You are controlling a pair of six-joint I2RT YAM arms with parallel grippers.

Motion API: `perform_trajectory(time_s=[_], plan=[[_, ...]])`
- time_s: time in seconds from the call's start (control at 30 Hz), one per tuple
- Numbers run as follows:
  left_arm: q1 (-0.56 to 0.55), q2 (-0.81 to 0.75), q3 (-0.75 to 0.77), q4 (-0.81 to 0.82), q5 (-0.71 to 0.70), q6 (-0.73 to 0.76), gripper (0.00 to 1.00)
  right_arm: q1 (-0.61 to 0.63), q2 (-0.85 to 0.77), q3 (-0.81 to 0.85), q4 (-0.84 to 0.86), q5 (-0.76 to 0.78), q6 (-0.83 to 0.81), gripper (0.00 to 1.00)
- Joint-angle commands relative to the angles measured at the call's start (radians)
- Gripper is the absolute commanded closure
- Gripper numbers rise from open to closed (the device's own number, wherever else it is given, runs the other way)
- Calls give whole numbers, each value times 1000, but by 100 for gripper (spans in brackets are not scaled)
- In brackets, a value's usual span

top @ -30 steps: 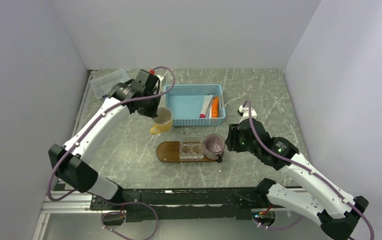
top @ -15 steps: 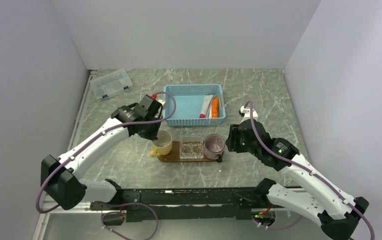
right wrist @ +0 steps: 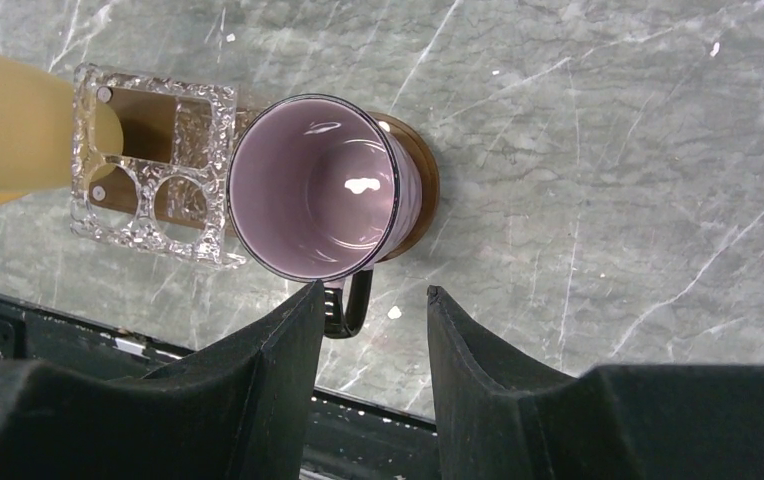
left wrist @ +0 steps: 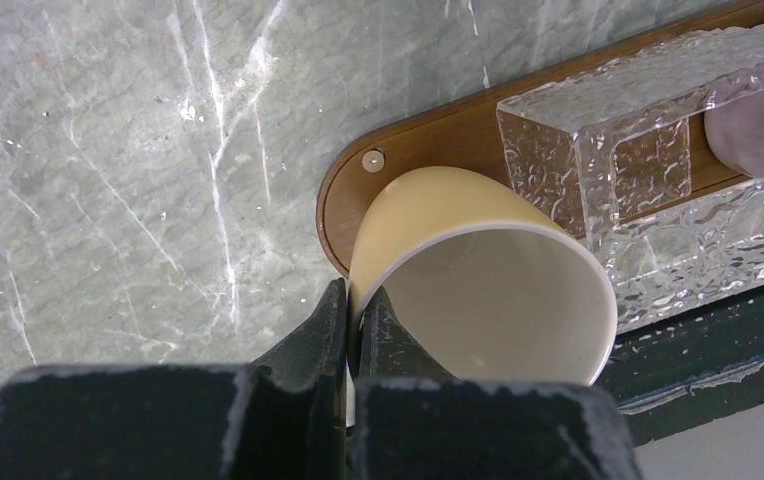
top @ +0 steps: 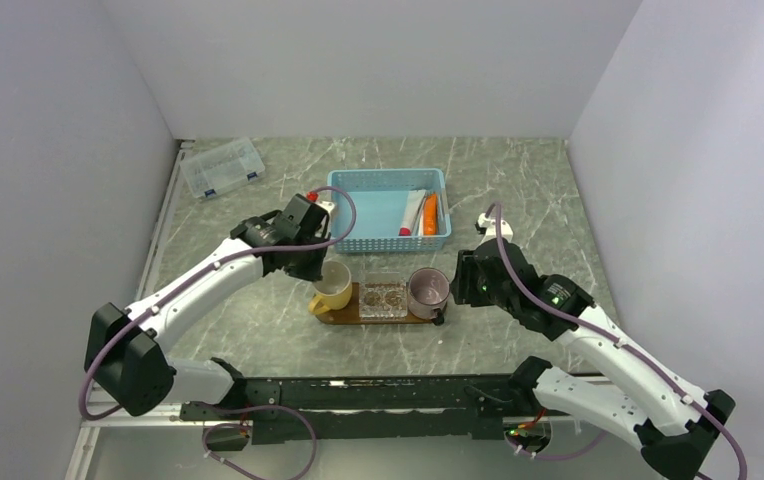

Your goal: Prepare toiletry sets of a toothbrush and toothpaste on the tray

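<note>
The dark brown tray [top: 350, 316] lies in front of the arms and carries a clear square holder [top: 384, 297] and a purple mug [top: 428, 291]. My left gripper [top: 320, 272] is shut on the rim of a yellow mug [top: 335, 286], held tilted over the tray's left end [left wrist: 343, 205]; the fingers [left wrist: 330, 320] pinch the mug wall [left wrist: 428, 215]. My right gripper [right wrist: 373, 292] is open, with the purple mug's handle [right wrist: 350, 306] below and beyond its fingers. An orange tube [top: 430, 213] and a white tube [top: 413, 211] lie in the basket. I cannot make out the toothbrush.
The light-blue mesh basket [top: 373, 205] stands behind the tray. A clear lidded box [top: 222, 167] sits at the back left. The black rail [top: 358, 390] runs along the table's near edge, close to the tray.
My left arm carried the yellow mug from beside the basket forward and down to the tray's left end. The right arm barely moved.
</note>
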Motion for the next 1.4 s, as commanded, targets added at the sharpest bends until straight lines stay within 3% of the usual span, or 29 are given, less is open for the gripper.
perform_trajectory(time_s=[0.0,0.6,0.97,1.17,1.3,1.37], plan=[[-4,-1,7,80,30,-23,100,5,-2,-4,18,-2,11,55],[-20,4,-46,103,30,-41,100,5,5,-11,28,-3,7,55],[-28,-15,-51,100,30,-40,67,4,10,-12,35,-7,9,55],[-35,-26,-9,76,23,-31,57,5,25,10,38,-1,3,53],[-36,-61,35,48,-9,-25,39,5,58,51,39,5,-7,51],[-36,-82,58,29,-30,-17,35,4,77,73,44,10,-13,49]])
